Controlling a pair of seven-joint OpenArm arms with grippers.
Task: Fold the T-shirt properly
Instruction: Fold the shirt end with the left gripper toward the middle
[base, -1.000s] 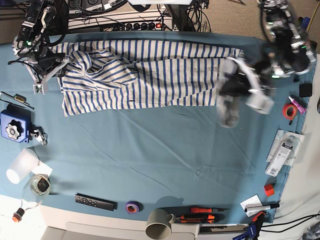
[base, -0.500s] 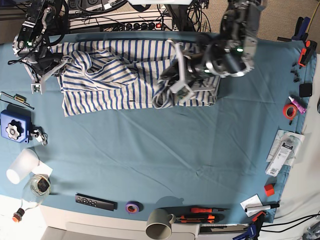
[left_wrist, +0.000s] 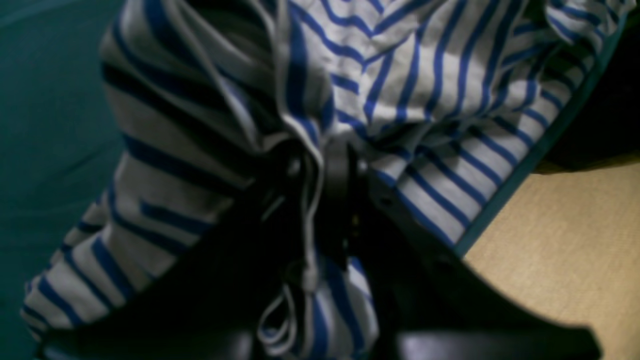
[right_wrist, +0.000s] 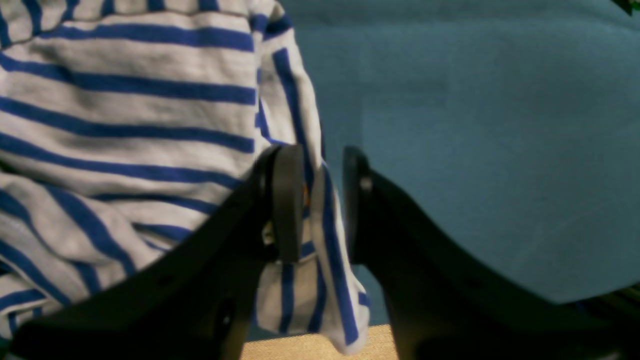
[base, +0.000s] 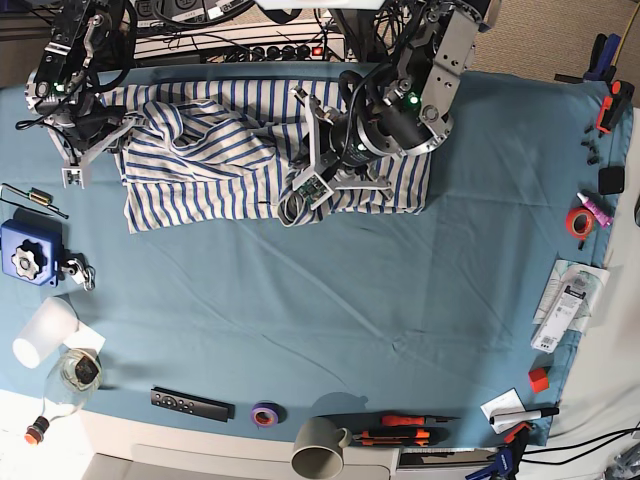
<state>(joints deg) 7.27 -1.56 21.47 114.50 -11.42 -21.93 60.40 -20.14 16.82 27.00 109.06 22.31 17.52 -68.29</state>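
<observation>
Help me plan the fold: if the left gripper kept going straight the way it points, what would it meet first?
Probably more T-shirt: the left gripper already has its jaws pinched on striped fabric, and bunched folds fill the line ahead. Depth is unclear.

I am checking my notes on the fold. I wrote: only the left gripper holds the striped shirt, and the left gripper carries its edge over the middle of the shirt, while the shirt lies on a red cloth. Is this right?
One detail is wrong: the cloth under the shirt is teal-blue, not red, as the base view shows. The rest stands: only the left gripper pinches striped fabric, over the shirt's middle.
</observation>
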